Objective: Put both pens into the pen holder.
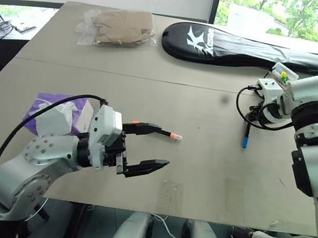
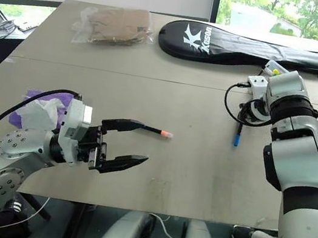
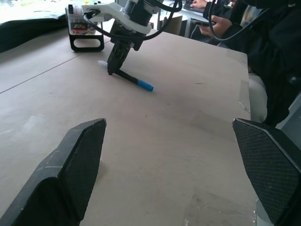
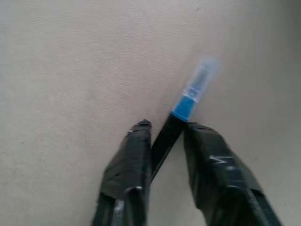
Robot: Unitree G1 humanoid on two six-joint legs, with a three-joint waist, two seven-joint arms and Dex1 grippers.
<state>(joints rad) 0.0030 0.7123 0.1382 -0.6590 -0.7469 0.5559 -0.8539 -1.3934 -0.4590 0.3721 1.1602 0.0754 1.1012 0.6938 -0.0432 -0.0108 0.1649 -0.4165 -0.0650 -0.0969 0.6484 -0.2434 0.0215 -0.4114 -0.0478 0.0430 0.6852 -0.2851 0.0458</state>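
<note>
Pen holder [image 3: 85,34] beside right gripper [image 3: 113,70]

On the table [image 1: 150,99], the racket bag [image 1: 248,50] lies along the far edge, toward the right corner. To its left, also by the far edge, sits a plastic bag [image 1: 118,27]. The pen holder [image 3: 84,35] stands near the right edge, in front of the racket bag's right end. Just before the holder, one pen [image 1: 245,137] lies on the tabletop, the right gripper [image 4: 165,136] on it, a finger on either side. A second pen [image 1: 159,133] lies mid-table, nearer the front edge, by the left gripper [image 1: 156,149]. A tissue pack [image 1: 58,115] sits at the left edge, behind that arm.
</note>
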